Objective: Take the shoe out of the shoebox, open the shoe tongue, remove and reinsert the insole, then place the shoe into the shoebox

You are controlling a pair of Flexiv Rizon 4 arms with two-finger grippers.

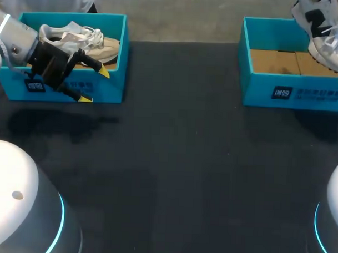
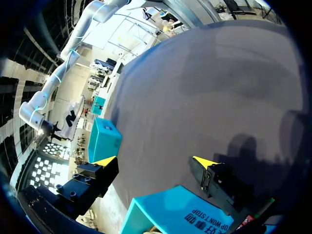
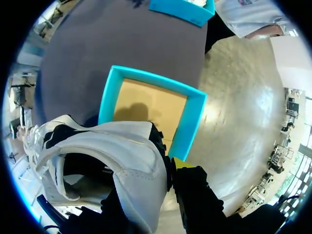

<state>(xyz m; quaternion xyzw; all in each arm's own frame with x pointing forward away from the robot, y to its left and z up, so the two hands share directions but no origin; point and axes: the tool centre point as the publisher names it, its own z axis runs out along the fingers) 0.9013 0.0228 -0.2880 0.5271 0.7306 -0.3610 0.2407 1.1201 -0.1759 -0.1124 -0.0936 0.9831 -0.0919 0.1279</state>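
A beige and white shoe point(image 1: 86, 41) lies in the left teal shoebox point(image 1: 112, 85). My left gripper point(image 1: 95, 85) hangs open over that box's front wall, nothing between its yellow tips point(image 2: 155, 161), and the box's rim point(image 2: 170, 209) lies just under them. A white and black shoe point(image 1: 323, 33) hangs above the back right corner of the right teal shoebox point(image 1: 281, 91). My right gripper point(image 3: 168, 168) is shut on this shoe's heel collar point(image 3: 131, 161), with the box's bare cardboard floor point(image 3: 146, 105) below.
The dark tabletop point(image 1: 179, 160) stretches between the two boxes and towards the front. The left box point(image 3: 183, 9) shows far ahead of the right gripper, and the right box point(image 2: 105, 139) shows far ahead of the left gripper.
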